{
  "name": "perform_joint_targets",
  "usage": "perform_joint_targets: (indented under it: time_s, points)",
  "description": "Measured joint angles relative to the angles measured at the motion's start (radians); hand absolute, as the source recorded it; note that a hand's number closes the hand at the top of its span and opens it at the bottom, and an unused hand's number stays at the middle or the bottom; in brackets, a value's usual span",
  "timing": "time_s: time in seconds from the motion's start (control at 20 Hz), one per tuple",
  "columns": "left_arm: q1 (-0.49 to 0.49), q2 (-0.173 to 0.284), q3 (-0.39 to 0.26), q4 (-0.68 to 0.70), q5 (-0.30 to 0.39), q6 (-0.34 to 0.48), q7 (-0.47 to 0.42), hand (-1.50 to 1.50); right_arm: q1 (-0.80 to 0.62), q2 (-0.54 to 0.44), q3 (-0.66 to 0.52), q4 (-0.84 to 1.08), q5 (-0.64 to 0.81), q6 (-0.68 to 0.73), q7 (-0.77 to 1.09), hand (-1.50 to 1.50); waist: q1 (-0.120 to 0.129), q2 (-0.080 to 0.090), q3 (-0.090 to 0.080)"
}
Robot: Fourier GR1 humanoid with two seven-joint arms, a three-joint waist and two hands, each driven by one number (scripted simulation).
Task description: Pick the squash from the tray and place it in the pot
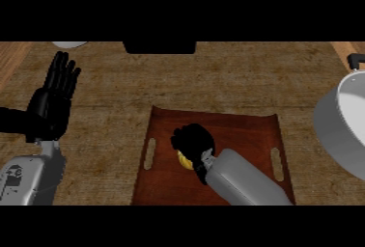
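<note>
The squash (184,160) is on the tray (246,130), mostly hidden, with only a yellow part showing under my right hand (194,141), whose fingers are curled around it. I judge the grasp is made, but the lift and the carry to the pot (341,126) at the bench's right edge are left. My left hand (55,91) rests open at the left, fingers up.

Glossy wooden tray (249,126) (pot (335,130) smooth metal).

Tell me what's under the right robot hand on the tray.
A yellow squash lies under the right robot hand, on the brown tray. Only a small yellow edge shows beside the wrist; the curled fingers cover the rest, so its shape stays hidden.
</note>
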Motion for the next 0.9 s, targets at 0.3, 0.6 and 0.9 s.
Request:
perform_joint_targets:
  time_s: [0.3, 0.6, 0.9]
  points:
    - [0.013, -0.006, 0.006, -0.006, -0.009, -0.006, -0.003, 0.00, 0.025, 0.022, 0.053, -0.089, 0.054, -0.034, 0.074, 1.50, -0.001, 0.007, 0.002]
    - [0.041, 0.010, 0.038, -0.011, 0.005, -0.008, 0.000, 0.00, 0.275, -0.002, 0.191, -0.414, 0.138, -0.228, 0.134, 1.50, -0.036, -0.001, 0.005]
    - [0.049, 0.011, 0.046, -0.011, 0.001, -0.002, -0.003, 0.00, 0.471, -0.103, 0.261, -0.776, 0.270, -0.374, 0.265, 1.50, -0.056, -0.003, 0.005]
